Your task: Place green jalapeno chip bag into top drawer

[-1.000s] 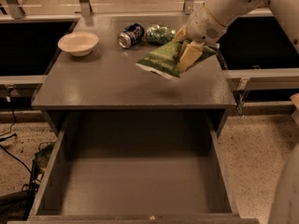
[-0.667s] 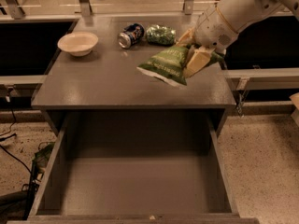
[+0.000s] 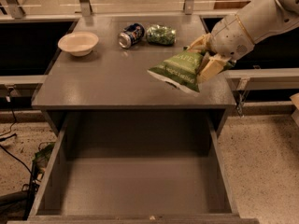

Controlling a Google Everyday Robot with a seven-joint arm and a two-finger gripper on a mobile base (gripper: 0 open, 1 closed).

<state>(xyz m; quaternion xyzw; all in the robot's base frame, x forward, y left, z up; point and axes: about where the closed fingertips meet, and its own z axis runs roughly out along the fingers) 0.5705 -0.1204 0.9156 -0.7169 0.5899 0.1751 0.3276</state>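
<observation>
The green jalapeno chip bag (image 3: 177, 70) is a light-green foil bag with a white-edged end and pale lettering. My gripper (image 3: 204, 59) is shut on its right end and holds it in the air above the right front part of the grey cabinet top (image 3: 107, 78). The bag hangs tilted, its free end pointing down-left. The top drawer (image 3: 135, 190) is pulled wide open below the cabinet top, its flat grey bottom bare. The bag is above and behind the drawer's back right corner.
A white bowl (image 3: 78, 43) stands at the back left of the cabinet top. A soda can (image 3: 131, 35) lies on its side at the back middle, next to a small dark-green shiny bag (image 3: 161, 34). Cables lie on the floor at left.
My gripper has carried the chip bag toward the front and slightly right, keeping it at about the same height above the cabinet top. Nothing else has moved.
</observation>
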